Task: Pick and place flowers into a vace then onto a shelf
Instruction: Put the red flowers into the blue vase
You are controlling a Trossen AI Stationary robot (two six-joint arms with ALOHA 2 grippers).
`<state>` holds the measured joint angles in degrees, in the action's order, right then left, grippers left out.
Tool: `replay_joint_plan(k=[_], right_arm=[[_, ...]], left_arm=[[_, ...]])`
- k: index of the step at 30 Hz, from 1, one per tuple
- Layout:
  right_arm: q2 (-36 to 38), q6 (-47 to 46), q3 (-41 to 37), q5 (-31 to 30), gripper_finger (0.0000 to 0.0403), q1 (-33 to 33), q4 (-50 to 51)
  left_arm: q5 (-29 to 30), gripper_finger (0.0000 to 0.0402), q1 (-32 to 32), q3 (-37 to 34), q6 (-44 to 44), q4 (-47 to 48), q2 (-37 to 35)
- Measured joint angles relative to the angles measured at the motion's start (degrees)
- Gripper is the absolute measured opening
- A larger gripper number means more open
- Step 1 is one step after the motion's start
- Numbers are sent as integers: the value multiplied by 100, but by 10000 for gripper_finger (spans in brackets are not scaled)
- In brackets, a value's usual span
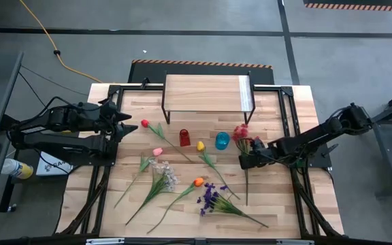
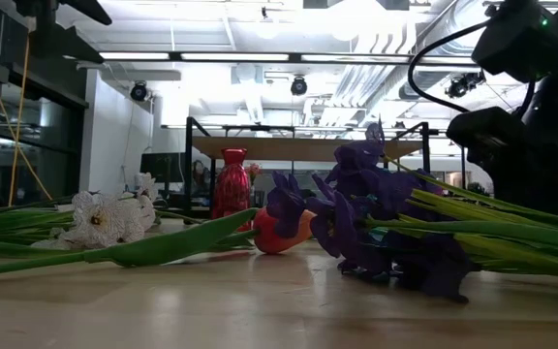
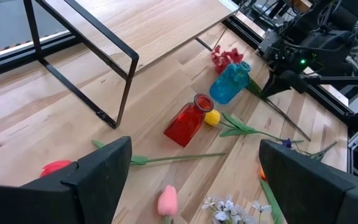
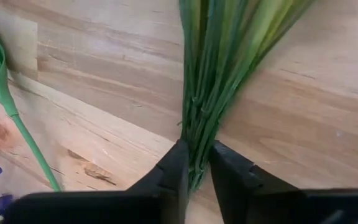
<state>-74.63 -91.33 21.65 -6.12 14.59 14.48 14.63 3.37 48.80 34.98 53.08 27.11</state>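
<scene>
Green bundled stems of the red blossom spray (image 4: 211,81) are pinched in your right gripper (image 4: 196,168), just beside the blue glass vase (image 1: 222,141); left gripper (image 3: 191,177) hangs wide open.

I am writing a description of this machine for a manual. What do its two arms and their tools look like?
Both arms are dark, nearly black, built of jointed segments with black cables along them. The left tool has two broad, flat, matte black fingers with angular edges. The right tool has the same dark fingers, here seen as narrow edges. A small green light glows on the right arm. No lettering is visible.
</scene>
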Motion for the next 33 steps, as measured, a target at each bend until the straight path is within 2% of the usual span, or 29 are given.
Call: replay_joint_plan(k=[5, 13, 18, 24, 28, 33], right_arm=[[36, 4, -9, 13, 8, 148, -56], [611, -13, -41, 360, 5, 504, 177], [1172, -204, -33, 247, 4, 750, 555], [1869, -216, -3, 18, 3, 939, 553], [2291, -47, 290, -213, 2, 1027, 865], [2685, 303, 1026, -263, 1, 1033, 1886]], left_arm=[[2, 386, 1, -2, 0, 168, 0], [2, 386, 1, -2, -2, 252, 0], [2, 386, 1, -2, 0, 252, 0], [2, 386, 0, -2, 0, 252, 0], [2, 386, 1, -2, 0, 252, 0], [4, 386, 1, -2, 0, 252, 0]])
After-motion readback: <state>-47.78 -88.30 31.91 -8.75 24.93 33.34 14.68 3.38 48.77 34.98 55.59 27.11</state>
